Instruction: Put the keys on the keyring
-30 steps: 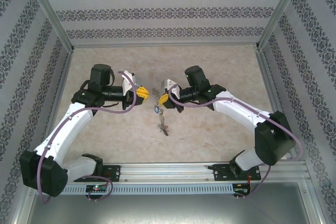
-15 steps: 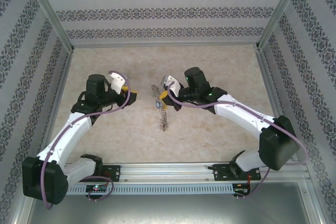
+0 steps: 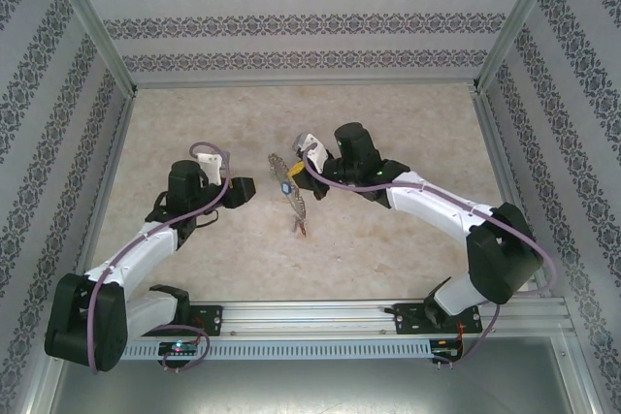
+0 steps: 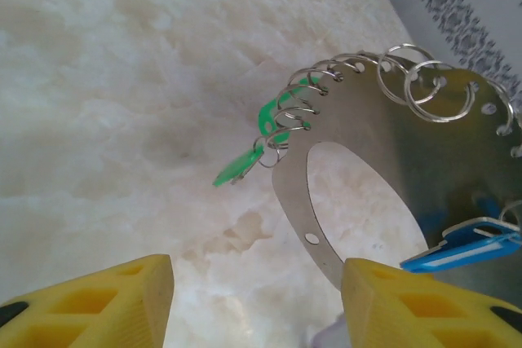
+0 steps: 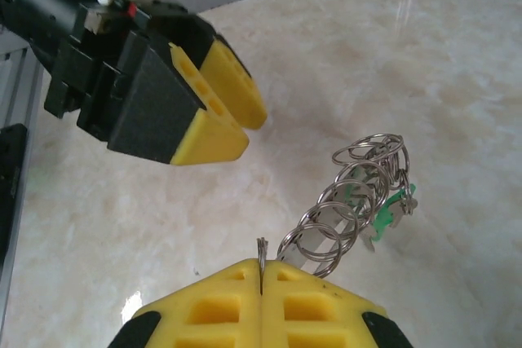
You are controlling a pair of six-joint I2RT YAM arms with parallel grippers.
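Small split rings (image 4: 306, 99) and a green key (image 4: 235, 170) crowd the keyring (image 4: 367, 132).

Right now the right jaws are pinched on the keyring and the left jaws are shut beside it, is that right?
Not quite: the left jaws are open, not shut. The left wrist view shows their yellow fingers well apart with nothing between them, facing the keyring. The right jaws are indeed pinched on it.

White arms (image 3: 427, 203), purple cables (image 3: 136, 251), yellow-fingered tools (image 4: 257, 283)
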